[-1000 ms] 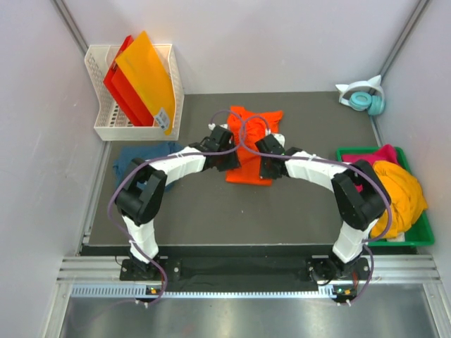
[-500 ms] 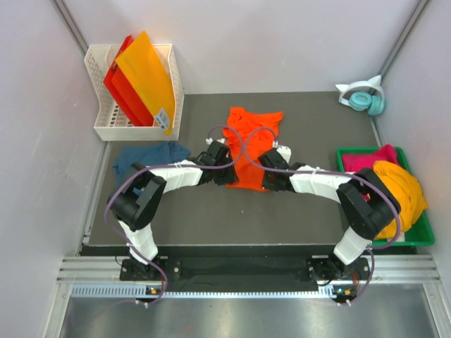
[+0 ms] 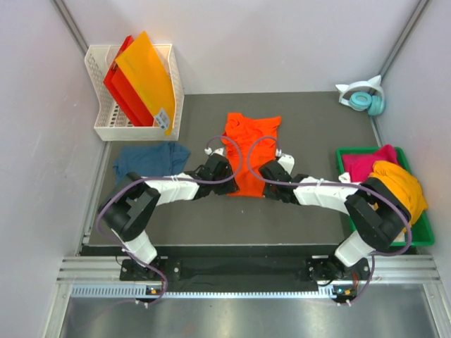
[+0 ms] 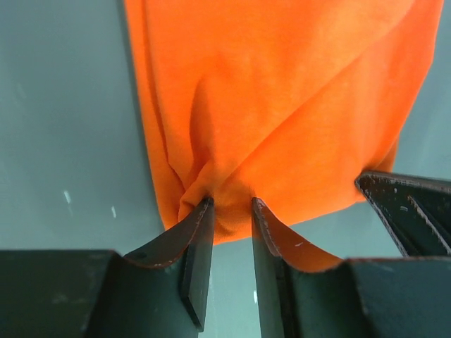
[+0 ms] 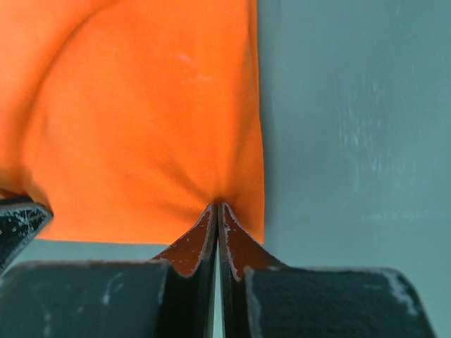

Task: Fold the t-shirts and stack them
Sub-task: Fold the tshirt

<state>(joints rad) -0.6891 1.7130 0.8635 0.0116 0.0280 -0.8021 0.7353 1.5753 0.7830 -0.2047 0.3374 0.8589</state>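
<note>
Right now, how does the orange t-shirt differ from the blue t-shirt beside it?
The orange t-shirt lies long and narrow; the blue t-shirt is folded into a compact bundle. The left gripper and right gripper pinch the orange one's near edge; the blue one is not held. Both rest on the dark mat.

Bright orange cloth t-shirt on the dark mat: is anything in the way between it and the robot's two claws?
Nothing visible stands between them. Both grippers are on the near hem of the bright orange cloth t-shirt: the right gripper is shut on its edge, and the left gripper pinches a bunched fold of it.
</note>
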